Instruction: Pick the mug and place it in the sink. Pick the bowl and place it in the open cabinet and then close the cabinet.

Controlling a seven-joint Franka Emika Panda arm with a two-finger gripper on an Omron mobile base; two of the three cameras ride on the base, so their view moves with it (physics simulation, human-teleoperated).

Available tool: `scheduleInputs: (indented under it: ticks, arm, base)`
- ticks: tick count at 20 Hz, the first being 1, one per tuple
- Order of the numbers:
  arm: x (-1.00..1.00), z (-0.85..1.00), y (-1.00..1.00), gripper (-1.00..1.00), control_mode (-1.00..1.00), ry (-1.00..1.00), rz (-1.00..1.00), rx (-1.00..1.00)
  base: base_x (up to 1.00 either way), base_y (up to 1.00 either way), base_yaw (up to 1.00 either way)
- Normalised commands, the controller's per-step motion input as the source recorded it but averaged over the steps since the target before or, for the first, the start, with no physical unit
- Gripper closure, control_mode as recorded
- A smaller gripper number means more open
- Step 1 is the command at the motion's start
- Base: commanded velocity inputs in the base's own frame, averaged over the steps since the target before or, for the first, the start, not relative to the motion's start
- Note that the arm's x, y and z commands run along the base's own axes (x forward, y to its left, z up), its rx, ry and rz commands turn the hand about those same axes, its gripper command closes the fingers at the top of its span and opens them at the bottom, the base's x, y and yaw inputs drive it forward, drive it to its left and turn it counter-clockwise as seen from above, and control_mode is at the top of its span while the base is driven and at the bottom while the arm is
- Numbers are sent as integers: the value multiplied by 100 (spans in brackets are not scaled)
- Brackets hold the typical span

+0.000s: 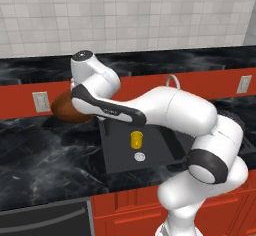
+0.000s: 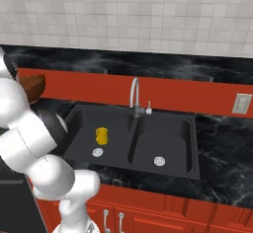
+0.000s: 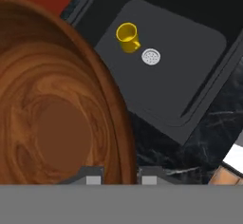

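1. The gripper [image 3: 119,174] has its two fingertips [image 3: 94,174] closed narrowly on the rim of the bowl [image 3: 57,123], one tip inside the rim and one outside.
2. The bowl is held above the black counter [image 1: 45,155], beside the sink [image 2: 188,143].
3. Beyond the fingers, the mug [image 3: 128,38] stands upright in the sink basin, just beside the silver drain [image 3: 151,57].
4. The curved faucet [image 2: 134,96] rises behind the sink.

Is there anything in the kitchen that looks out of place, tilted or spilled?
Nothing stands out. The mug stands upright in the sink beside a drain. The gripper is shut on the rim of the bowl, which hangs tilted above the counter. No spill shows.
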Motion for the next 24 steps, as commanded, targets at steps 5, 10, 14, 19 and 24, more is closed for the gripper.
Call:
scheduleInputs:
  ticks: [5, 10, 14, 19, 24]
  arm:
    - [-3, 56, -62, 100, -100, -5, -40, 2]
    - [0, 46, -30, 100, -100, -5, -34, 0]
    - [-3, 26, -28, 100, -100, 0, -11, 3]
    - [-14, 34, -53, 100, -100, 0, -1, 11]
    - [-24, 11, -39, 100, -100, -1, 0, 5]
  base:
    - [0, 0, 0]
    - [0, 0, 0]
    - [0, 0, 0]
    - [0, 0, 0]
    - [0, 0, 0]
